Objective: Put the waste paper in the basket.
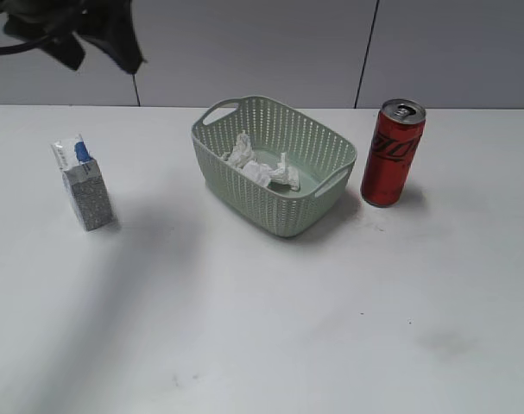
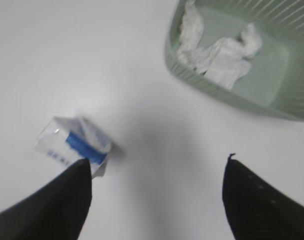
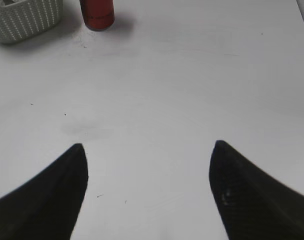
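The pale mint-green basket stands mid-table, and crumpled white waste paper lies inside it. The left wrist view shows the basket at the upper right with the paper wads in it. My left gripper is open and empty, high above the table between the carton and the basket; in the exterior view it is a dark blur at the top left. My right gripper is open and empty over bare table, far from the basket.
A small white-and-blue carton stands at the left; it also shows in the left wrist view. A red can stands right of the basket and shows in the right wrist view.
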{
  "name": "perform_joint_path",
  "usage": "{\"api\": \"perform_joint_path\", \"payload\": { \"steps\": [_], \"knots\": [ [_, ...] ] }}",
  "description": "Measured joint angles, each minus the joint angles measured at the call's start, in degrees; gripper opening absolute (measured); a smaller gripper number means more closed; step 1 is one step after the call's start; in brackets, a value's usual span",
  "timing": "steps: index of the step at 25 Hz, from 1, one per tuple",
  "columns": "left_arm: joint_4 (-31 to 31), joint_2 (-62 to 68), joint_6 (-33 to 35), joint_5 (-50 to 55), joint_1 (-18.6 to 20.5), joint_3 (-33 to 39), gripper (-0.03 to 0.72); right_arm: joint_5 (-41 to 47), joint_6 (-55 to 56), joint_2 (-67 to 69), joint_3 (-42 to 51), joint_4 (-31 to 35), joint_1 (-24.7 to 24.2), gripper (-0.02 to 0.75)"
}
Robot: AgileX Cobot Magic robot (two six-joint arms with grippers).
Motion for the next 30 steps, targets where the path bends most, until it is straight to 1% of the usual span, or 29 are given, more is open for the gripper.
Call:
{"api": "perform_joint_path", "payload": {
  "steps": [3,7,11,15,22,30],
  "knots": [
    [1.9,-0.05,-0.42,4.41,3.42,-0.12,0.598,0.0,0.0,0.0,0.0,0.0,0.0,0.572],
    [2.71,-2.1,-1.6,4.96,7.6,1.1,0.594,0.0,0.0,0.0,0.0,0.0,0.0,0.572],
    [4.15,-6.72,-1.76,4.96,10.31,5.2,0.592,0.0,0.0,0.0,0.0,0.0,0.0,0.572],
    [5.46,-14.88,-1.82,5.03,10.55,13.7,0.592,0.0,0.0,0.0,0.0,0.0,0.0,0.572],
    [8.33,-33.25,-1.93,5.18,10.55,29.72,0.592,0.0,0.0,0.0,0.0,0.0,0.0,0.572],
    [9.63,-52.32,-3.29,5.1,10.55,42.81,0.592,0.0,0.0,0.0,0.0,0.0,0.0,0.572]
  ]
}}
